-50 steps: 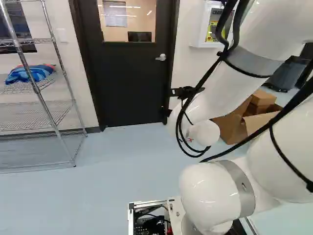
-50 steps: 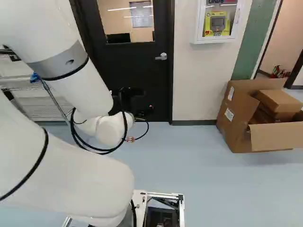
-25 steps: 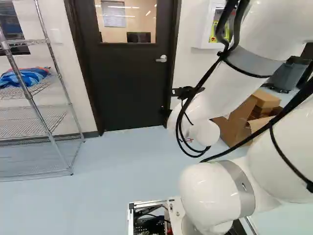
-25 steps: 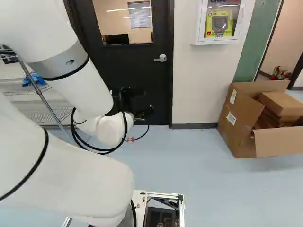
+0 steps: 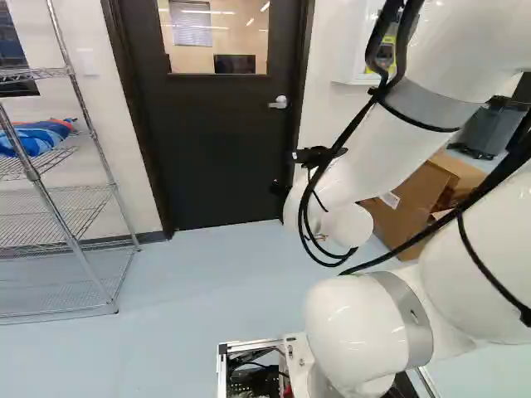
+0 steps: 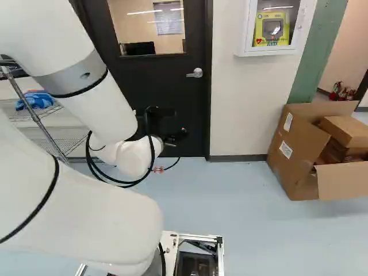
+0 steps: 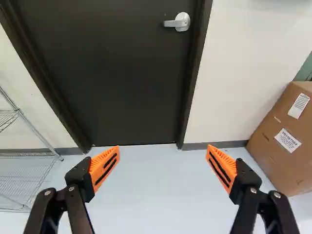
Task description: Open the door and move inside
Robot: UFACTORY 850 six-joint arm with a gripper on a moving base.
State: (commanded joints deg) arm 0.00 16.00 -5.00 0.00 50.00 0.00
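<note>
The silver metal lever handle [image 7: 179,22] sits on the dark, flat door [image 7: 131,83], close to the black door frame [image 7: 195,68] on the latch side. In the wrist view the black pincer with orange pads [image 7: 163,150] stands wide open with nothing between its fingers, and the pale blue floor [image 7: 151,190] shows through the gap. The handle lies ahead of the pincer and up the door from where it points, well apart from it; sideways it falls within the gap, a little toward the right finger.

The lever's long axis runs level, its free end reaching away from the frame across the door. The two fingers also stand apart along a roughly level line, so the lever lies along their spread rather than across it. To pinch it from above and below, the pincer would likely need about a quarter roll; to press it down, a finger would have to come over the free end.

Either way the next move probably calls for closing in and raising the pincer's aim. Going straight ahead as it points risks meeting the door's lower part, under the lever.
</note>
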